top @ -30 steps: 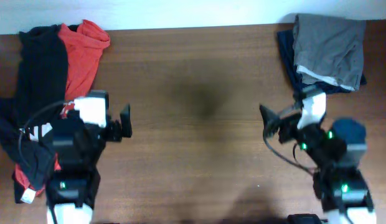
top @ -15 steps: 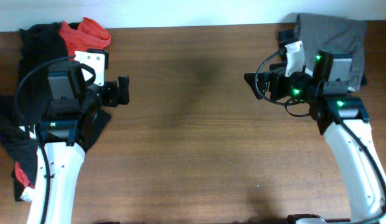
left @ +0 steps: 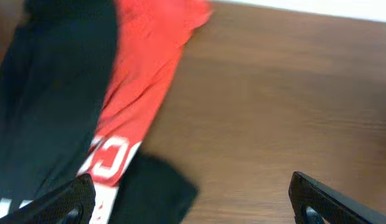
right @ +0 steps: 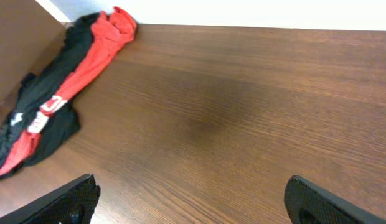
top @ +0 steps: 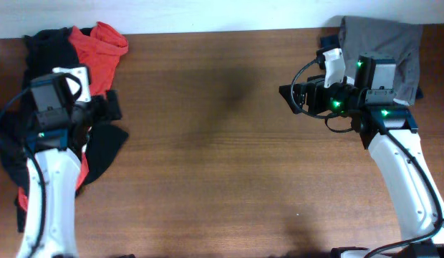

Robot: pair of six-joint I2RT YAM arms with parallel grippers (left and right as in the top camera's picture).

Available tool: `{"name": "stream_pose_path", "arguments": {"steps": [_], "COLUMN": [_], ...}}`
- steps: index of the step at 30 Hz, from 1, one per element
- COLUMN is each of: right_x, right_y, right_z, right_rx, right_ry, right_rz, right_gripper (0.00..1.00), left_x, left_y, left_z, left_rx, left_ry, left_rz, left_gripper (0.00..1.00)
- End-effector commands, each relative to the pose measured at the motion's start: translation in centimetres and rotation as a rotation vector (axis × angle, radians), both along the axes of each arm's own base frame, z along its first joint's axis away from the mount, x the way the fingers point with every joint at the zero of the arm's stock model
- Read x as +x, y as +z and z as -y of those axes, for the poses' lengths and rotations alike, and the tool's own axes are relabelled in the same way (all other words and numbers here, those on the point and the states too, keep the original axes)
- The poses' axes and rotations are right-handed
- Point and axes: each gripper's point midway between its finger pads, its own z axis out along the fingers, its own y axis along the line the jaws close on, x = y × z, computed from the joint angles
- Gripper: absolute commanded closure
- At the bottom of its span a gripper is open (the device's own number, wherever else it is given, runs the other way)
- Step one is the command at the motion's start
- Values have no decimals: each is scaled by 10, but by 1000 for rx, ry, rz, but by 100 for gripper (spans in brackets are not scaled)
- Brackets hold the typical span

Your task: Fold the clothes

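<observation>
A crumpled pile of clothes lies at the table's left edge: a black T-shirt [top: 43,54] with white letters and a red T-shirt [top: 99,57] with white letters. Both show in the left wrist view, black [left: 50,93] and red [left: 146,68], and far off in the right wrist view [right: 87,62]. My left gripper [top: 111,105] is open and empty above the pile's right edge [left: 187,199]. My right gripper [top: 288,93] is open and empty over bare wood at the right [right: 190,202].
A folded grey garment [top: 379,46] lies on a dark blue one [top: 331,61] at the back right corner, behind my right arm. The brown wooden table [top: 222,143] spans the middle. A white wall [right: 243,9] runs along the far edge.
My left arm has swung back and left to the clothes pile. My right arm moved from the front right toward the back right and has since held nearly still.
</observation>
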Motion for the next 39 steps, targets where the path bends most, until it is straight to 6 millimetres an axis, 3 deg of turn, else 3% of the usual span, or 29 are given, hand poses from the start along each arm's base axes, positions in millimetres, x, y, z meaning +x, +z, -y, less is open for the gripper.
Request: {"name": "stream_pose_path", "arguments": {"steps": [1,6,9,17,21,28,33,39], "right_x": [7,10,12,17,20,22,22,24], "right_y": [0,-16,-27,-56,-68,-69,-68,-67], "right_z": [5,4,0,-21,-29,-29,-29,-29], "right_rx": [-23,-21,-21,-26,-28,-28,-28,-28], "right_ry": [-40,-36,-25,23,43,43,42,42], "right_rz": [-7,-52,-78,-140,-158,-151,-150,-142], "right_gripper": [3,10,14,22,25,26,27,26], "left_x": [-2,-13,-18,-36,-40,-48,-51,-50], "left_y": [-40,-93,-107,-112,-122,-149,-159,-159], "left_z": [-41,-70,-80,-116,-122,-128,-129,-130], "left_rx": [3,-29,-38,22,26,50,57,59], "left_ry": [151,247,273,387,404,426,432,433], "left_rz": [-122,-266,-304,-342,-372,-456,-487,-483], "left_gripper": [1,8,15,23,28,30,45,54]}}
